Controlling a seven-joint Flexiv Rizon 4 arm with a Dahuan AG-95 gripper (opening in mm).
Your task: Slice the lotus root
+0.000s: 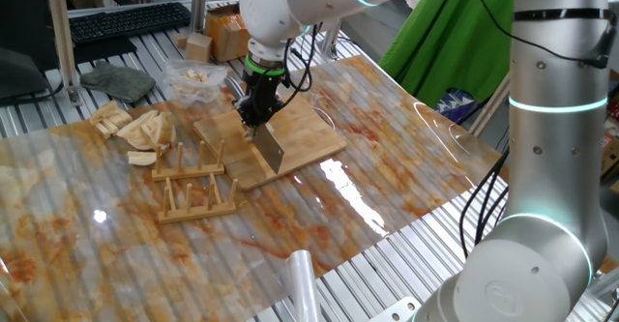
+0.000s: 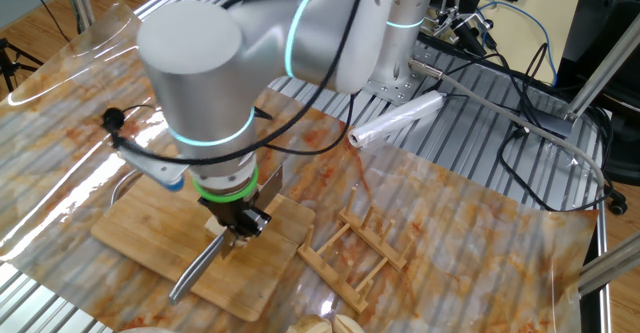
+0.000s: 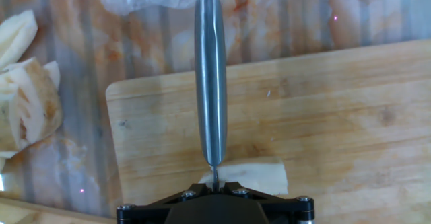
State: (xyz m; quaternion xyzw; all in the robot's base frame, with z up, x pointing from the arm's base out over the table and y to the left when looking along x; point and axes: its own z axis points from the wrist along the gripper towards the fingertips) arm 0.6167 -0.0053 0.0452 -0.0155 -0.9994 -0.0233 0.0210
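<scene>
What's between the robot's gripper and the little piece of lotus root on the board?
The knife. The gripper is shut on it, and in the hand view its metal runs down to the lotus root on the cutting board.

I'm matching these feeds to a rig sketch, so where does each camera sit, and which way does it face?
One fixed view: raised at a table corner beside the arm's base, looking across at the bamboo board; the arm's silver links fill the right, and the hand holds the knife.
The other fixed view: high on the opposite side, facing back toward the base; the big wrist joint dominates.
Hand view: on the hand, looking straight down the knife handle at the lotus root; only the black hand edge shows.
All share board and knife.
</scene>
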